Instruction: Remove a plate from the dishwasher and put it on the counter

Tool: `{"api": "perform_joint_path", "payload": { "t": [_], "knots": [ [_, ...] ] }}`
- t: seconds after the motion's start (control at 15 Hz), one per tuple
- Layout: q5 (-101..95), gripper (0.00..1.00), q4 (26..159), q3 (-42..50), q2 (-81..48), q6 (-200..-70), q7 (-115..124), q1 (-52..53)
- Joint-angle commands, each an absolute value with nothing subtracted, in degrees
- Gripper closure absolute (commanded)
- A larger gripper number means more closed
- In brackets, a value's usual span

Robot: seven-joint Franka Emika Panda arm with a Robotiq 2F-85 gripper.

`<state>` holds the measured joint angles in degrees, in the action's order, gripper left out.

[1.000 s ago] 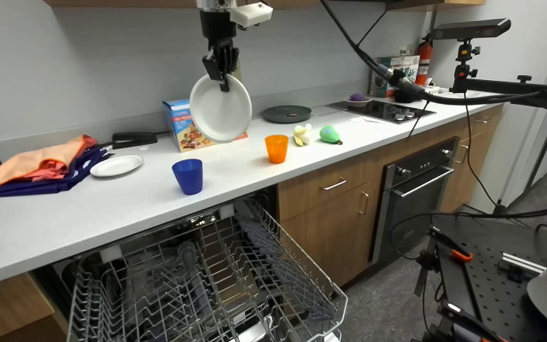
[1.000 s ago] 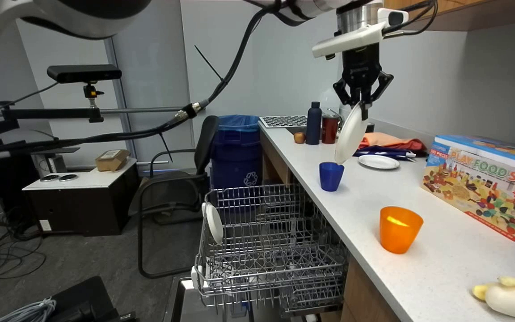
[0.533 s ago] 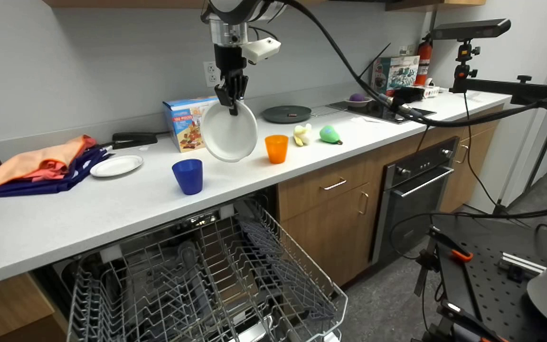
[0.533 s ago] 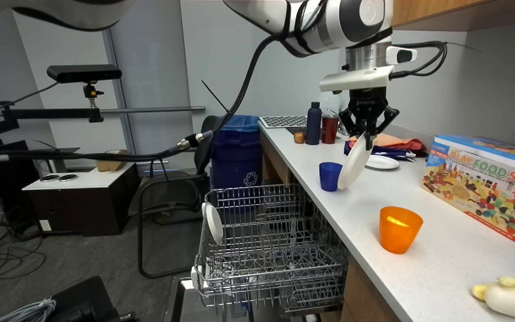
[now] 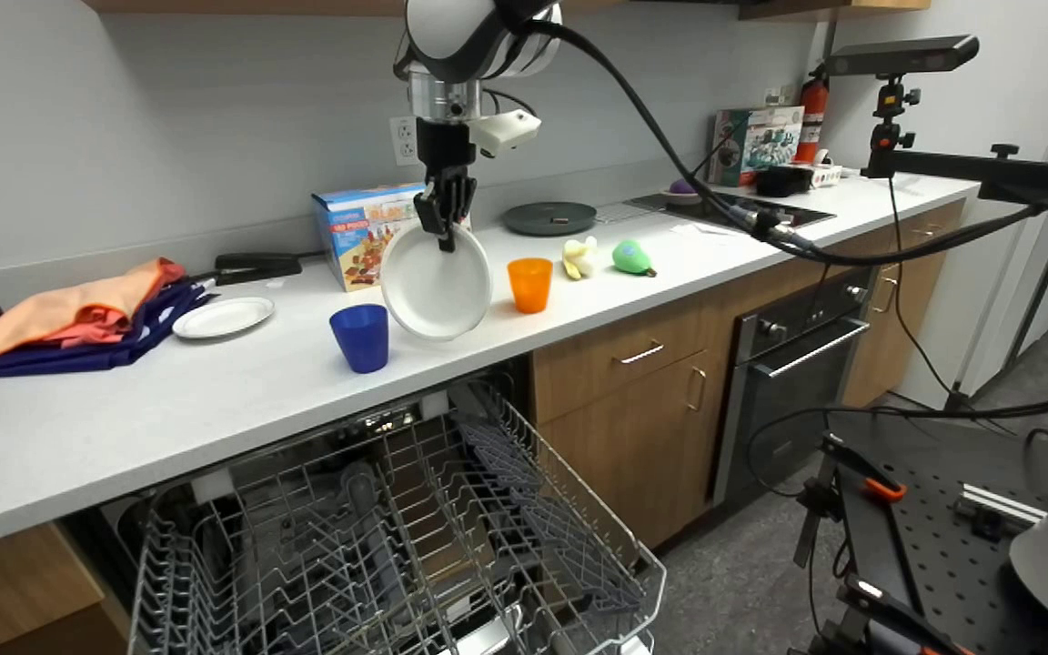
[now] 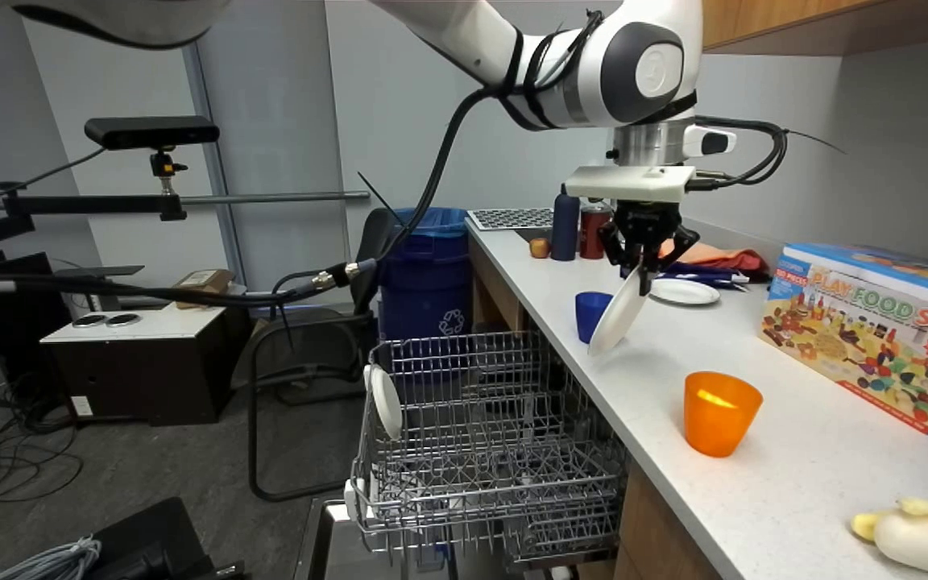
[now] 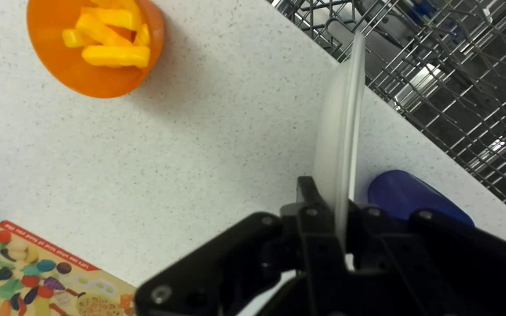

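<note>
Three white plates are in view. The held plate is over the counter, near the front edge, tilted steeply with its upper rim leaning toward the wall. Gripper: clamped on that upper rim, fingers on either face; the wrist view has the plate nearly edge-on between them. The lower rim is very close to the counter top; contact cannot be made out for certain from these angles.

Second plate: lying flat on the counter, beside an orange cloth and a blue cloth. Third plate: standing on edge at the outer end of the dishwasher rack, which extends out from beneath the counter.

Blue cup: upright, just beside the held plate. Orange cup: upright, on the opposite side of the held plate, with yellow sticks inside. Box lettered "PLAY FOOD SET": on the counter, farther back than the held plate. Dark pan: near the wall, beyond the orange cup in an exterior view. Banana, peeled: on the counter, near the orange cup.
</note>
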<state>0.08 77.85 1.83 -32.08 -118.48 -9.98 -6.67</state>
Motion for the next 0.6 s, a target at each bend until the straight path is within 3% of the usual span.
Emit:
{"api": "perform_joint_path", "payload": {
  "t": [0.0, 0.53],
  "knots": [
    [1.4, 0.98, 81.0, 1.4, -30.6, -119.4, -11.2, -7.9],
    [0.0, 0.98, 81.6, 3.0, -31.1, -119.7, -9.1, -7.8]
  ]
}}
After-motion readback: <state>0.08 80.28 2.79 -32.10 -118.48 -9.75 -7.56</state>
